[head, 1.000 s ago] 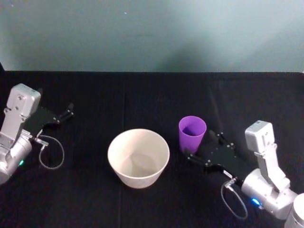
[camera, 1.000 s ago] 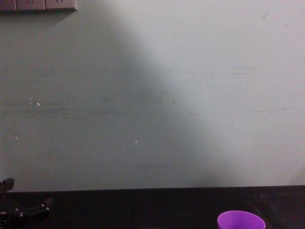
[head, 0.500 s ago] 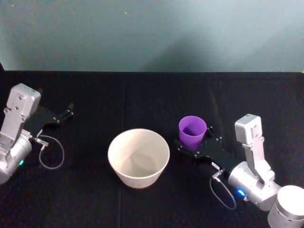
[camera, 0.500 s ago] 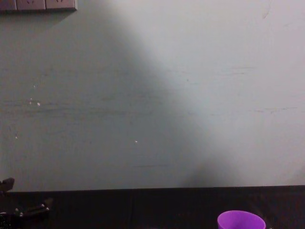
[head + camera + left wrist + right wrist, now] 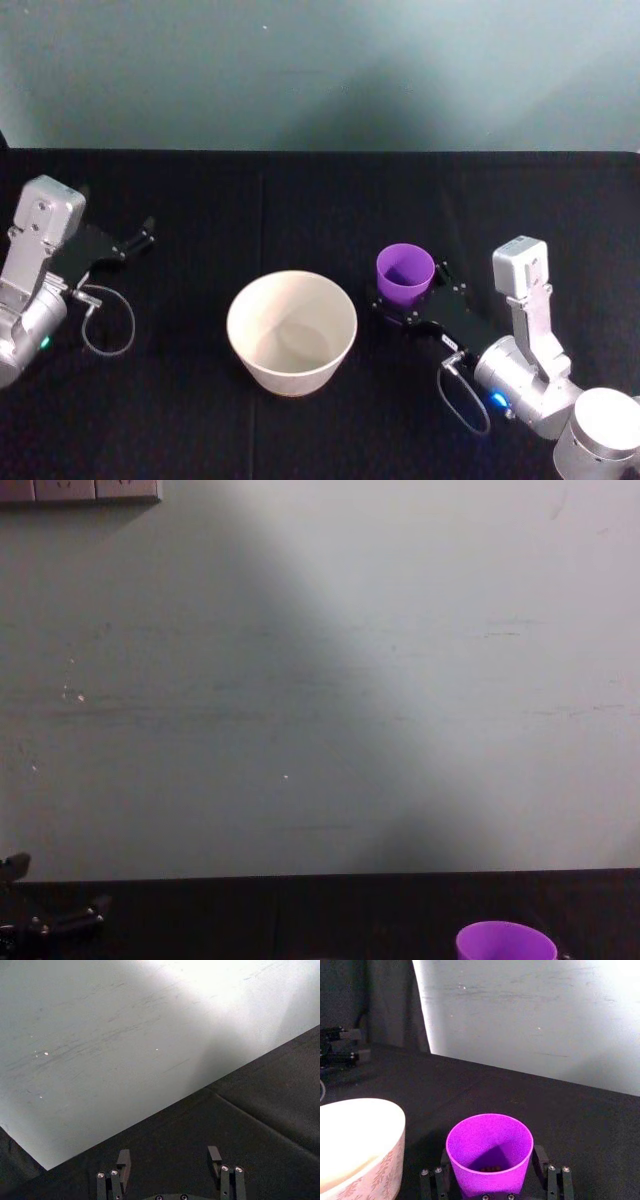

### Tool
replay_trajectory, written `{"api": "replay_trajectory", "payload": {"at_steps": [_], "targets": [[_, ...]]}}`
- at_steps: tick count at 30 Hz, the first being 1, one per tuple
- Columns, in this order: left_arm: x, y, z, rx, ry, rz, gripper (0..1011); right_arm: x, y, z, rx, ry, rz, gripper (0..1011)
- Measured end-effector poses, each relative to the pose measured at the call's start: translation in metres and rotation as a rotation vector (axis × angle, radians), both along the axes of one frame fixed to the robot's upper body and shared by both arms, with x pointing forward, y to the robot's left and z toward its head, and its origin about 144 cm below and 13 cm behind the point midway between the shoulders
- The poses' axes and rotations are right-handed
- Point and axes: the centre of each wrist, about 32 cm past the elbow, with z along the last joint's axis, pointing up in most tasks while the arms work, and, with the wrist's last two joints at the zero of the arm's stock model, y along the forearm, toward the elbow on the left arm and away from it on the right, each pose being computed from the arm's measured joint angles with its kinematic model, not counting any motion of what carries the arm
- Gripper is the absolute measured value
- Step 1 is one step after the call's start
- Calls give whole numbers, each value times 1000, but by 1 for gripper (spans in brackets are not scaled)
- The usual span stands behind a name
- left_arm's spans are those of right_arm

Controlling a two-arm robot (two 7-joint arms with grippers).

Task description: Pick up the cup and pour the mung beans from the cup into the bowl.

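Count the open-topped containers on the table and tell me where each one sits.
2. The purple cup stands right of centre, between the jaws of the open right gripper; the cream bowl sits beside it, to its left. Nothing seems to hide another.

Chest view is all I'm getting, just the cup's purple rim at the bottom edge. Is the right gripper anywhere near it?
Observer: Yes. The right gripper is open, with one finger on each side of the cup, which stands upright on the table.
Operator: Anything in the cup?
Observer: A few mung beans lie at its bottom.
Operator: And where's the bowl?
Observer: The bowl stands on the table to the cup's left, apart from it, and I can see nothing inside it.
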Motion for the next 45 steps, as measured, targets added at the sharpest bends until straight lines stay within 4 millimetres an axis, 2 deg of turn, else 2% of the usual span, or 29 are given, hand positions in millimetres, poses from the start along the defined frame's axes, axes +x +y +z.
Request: {"api": "replay_trajectory", "payload": {"at_steps": [5, 12, 13, 15, 22, 35, 45], "targets": [[0, 0, 0, 0, 0, 0, 1000, 1, 0, -1, 11, 3, -4, 982], [0, 0, 0, 0, 0, 0, 1000, 1, 1, -1, 18, 3, -1, 817], [0, 0, 0, 0, 0, 0, 1000, 2, 1, 0, 17, 3, 0, 769], [0, 0, 0, 0, 0, 0, 1000, 2, 1, 2, 16, 0, 2, 743], [0, 0, 0, 0, 0, 0, 1000, 2, 0, 17, 9, -21, 9, 724], [0, 0, 0, 0, 0, 0, 1000, -2, -2, 66, -10, -85, 29, 724], [0, 0, 0, 0, 0, 0, 1000, -2, -2, 72, -9, -72, 27, 724]]}}
